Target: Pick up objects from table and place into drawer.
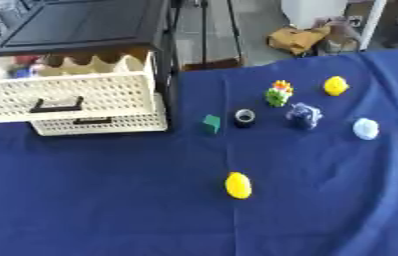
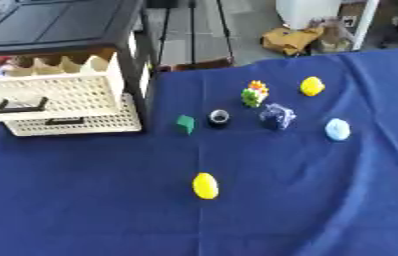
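Left eye view: green block (image 1: 211,124) sits beside open drawer (image 1: 67,95).

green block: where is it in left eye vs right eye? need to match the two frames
Left eye view: the green block lies left of centre on the blue cloth, just right of the drawer unit's black frame.
Right eye view: the same block sits further left in the picture.
Shared landmark: the small dark ring lies immediately right of it in both views.
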`<state>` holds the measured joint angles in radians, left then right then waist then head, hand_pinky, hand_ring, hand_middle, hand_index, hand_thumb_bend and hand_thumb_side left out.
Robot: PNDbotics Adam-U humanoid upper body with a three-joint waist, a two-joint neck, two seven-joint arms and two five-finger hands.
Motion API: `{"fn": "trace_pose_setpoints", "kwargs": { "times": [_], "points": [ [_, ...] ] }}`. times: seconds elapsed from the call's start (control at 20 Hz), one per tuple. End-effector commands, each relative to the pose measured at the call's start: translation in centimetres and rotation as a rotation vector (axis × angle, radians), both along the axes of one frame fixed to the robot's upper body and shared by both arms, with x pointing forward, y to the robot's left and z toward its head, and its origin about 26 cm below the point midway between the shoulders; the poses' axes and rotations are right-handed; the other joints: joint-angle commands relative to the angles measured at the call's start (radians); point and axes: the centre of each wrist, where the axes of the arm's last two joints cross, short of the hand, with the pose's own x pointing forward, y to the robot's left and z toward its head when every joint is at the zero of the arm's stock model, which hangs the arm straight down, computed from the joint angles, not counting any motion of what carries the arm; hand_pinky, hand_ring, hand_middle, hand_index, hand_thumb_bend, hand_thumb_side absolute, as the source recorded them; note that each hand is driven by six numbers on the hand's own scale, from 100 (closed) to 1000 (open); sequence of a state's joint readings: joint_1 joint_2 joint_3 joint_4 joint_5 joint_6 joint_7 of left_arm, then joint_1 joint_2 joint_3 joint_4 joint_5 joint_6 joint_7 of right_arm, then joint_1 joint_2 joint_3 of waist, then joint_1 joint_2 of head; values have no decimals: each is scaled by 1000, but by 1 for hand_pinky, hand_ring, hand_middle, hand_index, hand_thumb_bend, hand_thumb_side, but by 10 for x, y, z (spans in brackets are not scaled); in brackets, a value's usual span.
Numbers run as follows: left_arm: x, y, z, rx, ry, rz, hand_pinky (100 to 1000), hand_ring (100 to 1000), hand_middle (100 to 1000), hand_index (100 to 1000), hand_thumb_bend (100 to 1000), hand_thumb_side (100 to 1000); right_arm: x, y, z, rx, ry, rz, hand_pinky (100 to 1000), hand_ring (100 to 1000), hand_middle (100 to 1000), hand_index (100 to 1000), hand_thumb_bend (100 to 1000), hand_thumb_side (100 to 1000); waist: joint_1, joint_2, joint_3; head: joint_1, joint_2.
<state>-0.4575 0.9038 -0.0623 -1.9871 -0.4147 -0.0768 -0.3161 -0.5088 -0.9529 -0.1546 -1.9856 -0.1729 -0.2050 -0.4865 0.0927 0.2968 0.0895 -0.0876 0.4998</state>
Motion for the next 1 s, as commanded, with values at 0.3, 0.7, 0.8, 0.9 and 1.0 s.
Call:
{"fn": "trace_pose_setpoints", "kwargs": {
  "times": [0.3, 0.7, 0.8, 0.9, 1.0],
  "points": [
    [-6, 2, 9, 424, 323, 68, 209, 389, 710, 911, 100, 1000, 1, 5, -7, -14, -53, 64, 492, 738, 580, 749, 100, 955, 22, -23, -28, 55, 20],
    [-5, -9, 13, 536, 467, 72, 208, 380, 708, 868, 100, 1000, 7, 7, -26, 25, 7, 65, 499, 739, 570, 738, 100, 954, 47, -24, -52, 98, 24],
    [-4, -12, 11, 533, 483, 83, 235, 402, 748, 869, 100, 1000, 8, 9, -29, 25, 20, 73, 504, 739, 567, 736, 100, 957, 50, -23, -58, 104, 25],
    [-3, -15, 10, 517, 497, 97, 242, 411, 764, 880, 100, 1000, 10, 11, -33, 25, 32, 90, 511, 741, 567, 736, 100, 956, 51, -22, -65, 110, 26],
    [-3, -18, 11, 490, 509, 110, 249, 418, 766, 900, 100, 1000, 11, 12, -35, 27, 39, 104, 514, 741, 565, 732, 100, 953, 51, -20, -73, 117, 25]
  ]
}}
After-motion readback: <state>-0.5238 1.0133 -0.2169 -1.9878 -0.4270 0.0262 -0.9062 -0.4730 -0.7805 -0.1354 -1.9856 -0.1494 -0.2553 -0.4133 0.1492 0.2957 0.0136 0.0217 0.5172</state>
